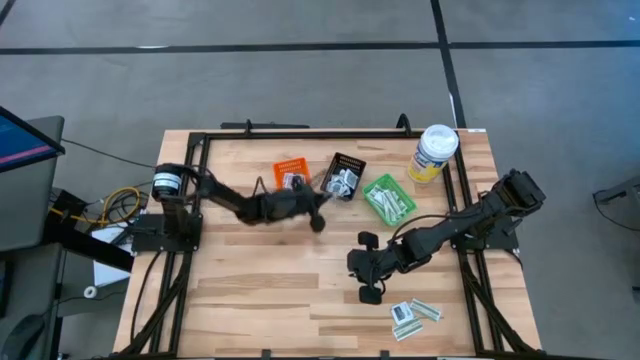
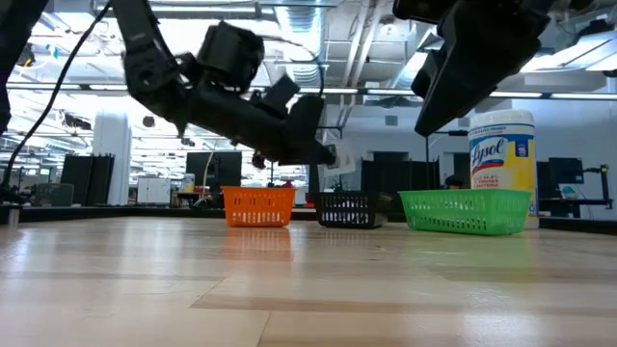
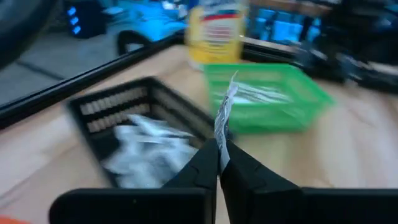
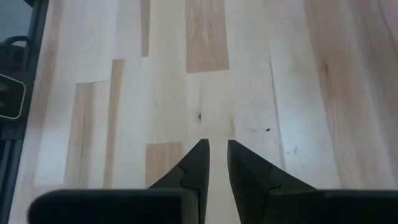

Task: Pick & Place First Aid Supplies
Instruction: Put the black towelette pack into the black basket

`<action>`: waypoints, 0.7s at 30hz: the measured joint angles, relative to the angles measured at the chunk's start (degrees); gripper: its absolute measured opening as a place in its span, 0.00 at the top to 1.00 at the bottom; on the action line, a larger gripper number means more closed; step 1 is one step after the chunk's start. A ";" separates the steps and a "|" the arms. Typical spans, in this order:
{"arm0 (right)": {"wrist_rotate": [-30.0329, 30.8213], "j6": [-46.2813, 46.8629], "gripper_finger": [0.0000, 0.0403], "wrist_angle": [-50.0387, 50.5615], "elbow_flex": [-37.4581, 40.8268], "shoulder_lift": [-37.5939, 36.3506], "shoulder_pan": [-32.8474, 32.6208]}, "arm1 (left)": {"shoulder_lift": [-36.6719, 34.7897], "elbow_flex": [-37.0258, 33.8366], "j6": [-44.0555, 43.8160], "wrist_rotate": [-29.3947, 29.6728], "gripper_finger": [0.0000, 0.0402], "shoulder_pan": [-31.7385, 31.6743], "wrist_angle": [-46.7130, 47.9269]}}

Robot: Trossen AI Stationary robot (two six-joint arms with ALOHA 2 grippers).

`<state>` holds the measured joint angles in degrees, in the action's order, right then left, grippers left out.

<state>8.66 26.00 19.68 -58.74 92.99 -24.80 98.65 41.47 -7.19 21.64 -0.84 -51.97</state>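
My left gripper (image 1: 322,195) hovers just beside the black bin (image 1: 345,177), shut on a small white packet (image 3: 224,115). The left wrist view shows that bin (image 3: 134,118) holding white packets, with the green bin (image 3: 273,99) of pale strips beyond it. My right gripper (image 1: 362,270) hangs over bare wood near the table's middle, its fingers (image 4: 198,158) a narrow gap apart with nothing between them. Loose packets (image 1: 405,316) lie flat on the table near its front right corner, apart from both grippers. My left gripper pinches the white packet by its lower end (image 3: 219,148) between the two fingertips. The packet is seen edge-on, sticks out past the fingertips and is lifted clear of the table and the bins.
The orange bin (image 1: 290,172), black bin and green bin (image 1: 388,198) stand in a row at the table's far side, with the yellow canister (image 1: 433,152) at the far right. A black frame (image 1: 300,133) rims the table. Bare wood lies across the near left.
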 joint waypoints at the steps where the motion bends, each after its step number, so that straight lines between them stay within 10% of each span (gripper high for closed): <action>1: 0.00 0.00 0.87 0.00 0.00 0.00 0.02 | 0.00 0.12 -1.12 -1.22 0.97 -1.87 0.12; 8: 0.23 -1.89 0.87 -0.02 -0.02 0.02 0.58 | 0.00 2.93 -4.89 -17.12 0.95 -11.08 0.12; 21: 0.23 -2.51 0.87 -1.04 -0.02 0.07 5.31 | 0.00 6.52 -0.64 -17.12 0.72 -13.44 5.33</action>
<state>8.88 23.49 18.65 -58.76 93.06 -19.49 98.65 47.99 -7.82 4.53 -14.28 -46.64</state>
